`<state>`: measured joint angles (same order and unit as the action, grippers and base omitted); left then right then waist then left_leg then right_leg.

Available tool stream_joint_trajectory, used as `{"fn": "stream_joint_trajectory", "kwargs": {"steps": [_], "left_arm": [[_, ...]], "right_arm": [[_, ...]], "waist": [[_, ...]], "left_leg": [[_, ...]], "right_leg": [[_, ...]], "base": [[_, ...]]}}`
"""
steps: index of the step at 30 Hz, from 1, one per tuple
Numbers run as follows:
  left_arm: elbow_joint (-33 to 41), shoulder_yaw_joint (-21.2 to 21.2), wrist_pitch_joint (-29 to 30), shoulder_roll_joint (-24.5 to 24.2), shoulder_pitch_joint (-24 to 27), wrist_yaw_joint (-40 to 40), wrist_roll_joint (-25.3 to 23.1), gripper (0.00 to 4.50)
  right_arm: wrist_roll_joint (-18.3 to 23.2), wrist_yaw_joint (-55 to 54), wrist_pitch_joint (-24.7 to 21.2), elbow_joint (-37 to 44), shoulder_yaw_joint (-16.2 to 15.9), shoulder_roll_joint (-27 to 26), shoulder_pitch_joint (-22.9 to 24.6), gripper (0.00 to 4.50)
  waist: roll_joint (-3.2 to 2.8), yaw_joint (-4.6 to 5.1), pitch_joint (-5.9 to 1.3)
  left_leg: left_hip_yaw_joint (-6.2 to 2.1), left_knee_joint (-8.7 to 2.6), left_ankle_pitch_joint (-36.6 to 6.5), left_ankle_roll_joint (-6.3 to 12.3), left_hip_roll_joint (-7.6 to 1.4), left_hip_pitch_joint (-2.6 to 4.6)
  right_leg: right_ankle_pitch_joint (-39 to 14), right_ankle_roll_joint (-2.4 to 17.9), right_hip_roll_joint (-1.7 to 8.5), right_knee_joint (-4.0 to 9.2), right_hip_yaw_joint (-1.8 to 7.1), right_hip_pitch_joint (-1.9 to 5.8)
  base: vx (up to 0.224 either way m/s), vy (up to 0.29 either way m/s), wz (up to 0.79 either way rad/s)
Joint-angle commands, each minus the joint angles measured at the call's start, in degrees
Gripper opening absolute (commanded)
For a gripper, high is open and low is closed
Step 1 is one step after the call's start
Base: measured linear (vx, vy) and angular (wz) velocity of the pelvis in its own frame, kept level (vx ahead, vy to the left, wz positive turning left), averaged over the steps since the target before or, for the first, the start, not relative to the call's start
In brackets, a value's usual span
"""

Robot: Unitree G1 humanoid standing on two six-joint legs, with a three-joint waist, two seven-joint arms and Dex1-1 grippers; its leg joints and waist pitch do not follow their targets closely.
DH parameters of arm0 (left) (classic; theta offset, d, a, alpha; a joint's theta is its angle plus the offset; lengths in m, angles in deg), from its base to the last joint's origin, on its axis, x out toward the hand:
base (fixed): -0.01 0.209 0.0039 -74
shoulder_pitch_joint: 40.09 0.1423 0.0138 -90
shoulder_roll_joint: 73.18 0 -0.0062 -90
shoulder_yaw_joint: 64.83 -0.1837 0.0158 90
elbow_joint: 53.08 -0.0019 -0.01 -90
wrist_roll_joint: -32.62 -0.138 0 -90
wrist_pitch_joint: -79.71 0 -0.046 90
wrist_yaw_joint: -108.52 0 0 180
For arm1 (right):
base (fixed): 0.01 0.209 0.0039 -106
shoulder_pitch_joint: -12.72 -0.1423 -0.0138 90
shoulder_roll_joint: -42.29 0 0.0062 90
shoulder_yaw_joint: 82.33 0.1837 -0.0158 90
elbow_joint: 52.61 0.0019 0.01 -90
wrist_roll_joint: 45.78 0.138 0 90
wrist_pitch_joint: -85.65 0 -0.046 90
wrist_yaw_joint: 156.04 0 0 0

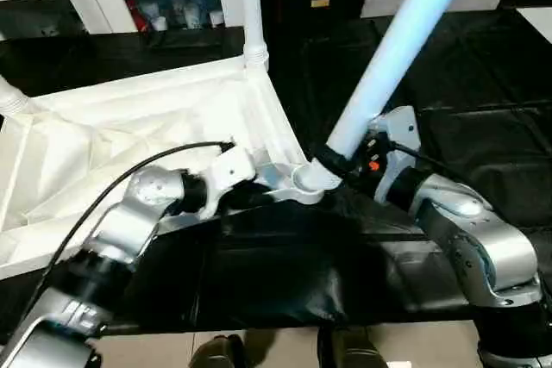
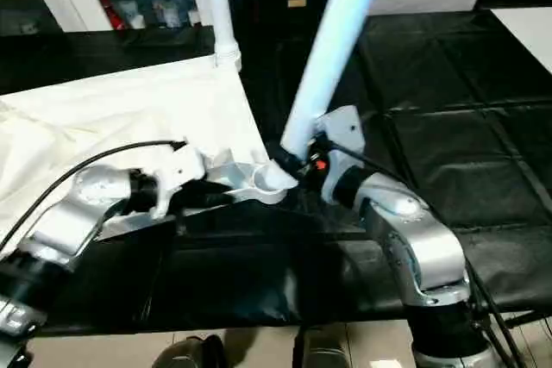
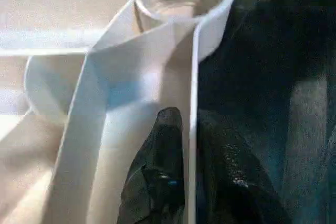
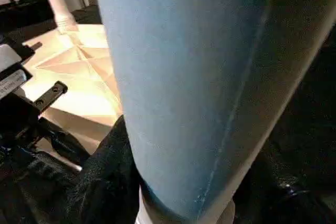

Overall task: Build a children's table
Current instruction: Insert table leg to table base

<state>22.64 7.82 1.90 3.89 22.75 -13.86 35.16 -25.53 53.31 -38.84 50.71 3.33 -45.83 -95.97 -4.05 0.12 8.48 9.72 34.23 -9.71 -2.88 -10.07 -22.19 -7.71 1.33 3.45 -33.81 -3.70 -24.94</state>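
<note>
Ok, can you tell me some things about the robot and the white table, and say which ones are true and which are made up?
1. The table top lies upside down on the black sheet. True.
2. The right gripper holds a leg at the near corner socket. True.
3. That leg stands straight up. False: it leans, tilted away from the top.
4. The left gripper is holding a leg. False: it pinches the table top's rim beside the socket.
5. A leg already stands in the far corner. True.
</note>
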Motion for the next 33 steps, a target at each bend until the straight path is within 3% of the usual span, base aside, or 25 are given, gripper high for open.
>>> {"fn": "stream_joint_trajectory", "kwargs": {"steps": [1, 3, 4, 8, 18, 26, 28, 31, 33], "left_arm": [[-0.23, 0.22, 0.15, -1.14, 0.67, -0.06, -1.10, 0.66], [-0.04, 0.45, 0.46, -1.14, 0.85, 0.37, -0.71, 0.66], [0.13, 0.65, 0.82, -0.94, 0.91, 0.22, -0.65, 0.36], [-0.25, 1.53, -0.59, 0.37, 0.90, -0.64, 0.18, 0.11], [-3.12, -0.59, -5.80, 1.31, 0.78, -0.14, -1.39, 0.00], [-2.77, -0.58, -8.53, 1.31, 1.09, 1.38, -1.00, 0.00], [-2.80, 0.54, -5.75, 2.40, 0.75, 2.11, 0.99, 0.60], [-3.51, 0.74, -5.88, 3.49, 0.33, 0.80, 0.71, 0.60], [-4.88, 0.03, -6.70, 3.49, 0.10, 0.02, -0.88, 0.92]], "right_arm": [[0.58, 0.77, 1.29, 0.37, -0.43, -0.48, -0.80, 1.90], [0.45, 0.82, 1.51, 0.18, -0.49, -0.65, -0.83, 1.90], [0.33, 0.91, 1.67, -0.04, -0.55, -0.70, -0.86, 1.90], [-0.44, 0.94, 2.51, -0.96, -1.04, -0.82, -1.08, 1.90], [-3.13, 4.65, 2.22, -6.53, -4.85, 1.34, -3.83, 1.90], [-3.36, 6.06, 2.58, -10.63, -4.87, 1.36, -6.71, 1.90], [-3.46, 5.86, 2.97, -11.17, -4.68, 1.09, -6.79, 1.90], [-3.63, 6.09, 3.14, -11.79, -4.78, 1.05, -6.87, 1.90], [-3.82, 6.19, 3.20, -12.05, -5.05, 0.99, -6.63, 1.90]], "waist": [[0.91, -0.24, -4.85], [0.88, -0.43, -4.82], [0.84, -0.50, -4.86], [0.94, -0.46, -4.91], [1.15, -0.48, -5.36], [1.82, -0.61, -6.08], [1.88, -0.64, -6.15], [1.85, -0.80, -6.22], [1.61, -0.77, -6.24]], "left_leg": [[-0.77, -3.65, -12.79, 3.15, -1.63, 0.98], [-0.82, -3.72, -12.98, 2.96, -1.68, 0.95], [-0.86, -3.77, -13.33, 2.75, -1.72, 1.00], [-0.88, -3.74, -13.36, 2.71, -1.63, 0.81], [-0.74, -3.50, -11.62, 3.42, -1.64, 0.75], [-0.63, -3.33, -10.32, 3.43, -1.81, 0.72], [-0.55, -3.29, -9.61, 3.67, -1.85, 0.67], [-0.47, -3.23, -10.11, 3.67, -1.83, 0.74], [-0.59, -3.28, -10.85, 3.52, -1.89, 0.69]], "right_leg": [[-30.31, 5.59, 3.80, 5.43, 2.40, 3.13], [-30.49, 5.54, 3.84, 5.41, 2.40, 3.17], [-30.52, 5.52, 3.87, 5.39, 2.39, 3.14], [-30.55, 5.51, 3.95, 5.42, 2.42, 3.26], [-28.02, 6.62, 3.92, 5.10, 2.48, 3.53], [-25.94, 7.12, 3.94, 4.70, 2.62, 3.72], [-23.67, 8.20, 3.95, 4.44, 2.69, 3.78], [-24.24, 8.63, 3.91, 4.61, 2.64, 3.76], [-24.40, 8.24, 3.83, 4.69, 2.53, 3.72]], "base": [[0.000, 0.000, 0.00], [0.000, 0.000, 0.00], [0.000, 0.000, 0.00], [0.000, 0.000, 0.00], [0.000, 0.000, 0.00], [0.000, 0.000, 0.00], [0.000, 0.000, 0.00], [0.000, 0.000, 0.00], [0.000, 0.000, 0.00]]}}
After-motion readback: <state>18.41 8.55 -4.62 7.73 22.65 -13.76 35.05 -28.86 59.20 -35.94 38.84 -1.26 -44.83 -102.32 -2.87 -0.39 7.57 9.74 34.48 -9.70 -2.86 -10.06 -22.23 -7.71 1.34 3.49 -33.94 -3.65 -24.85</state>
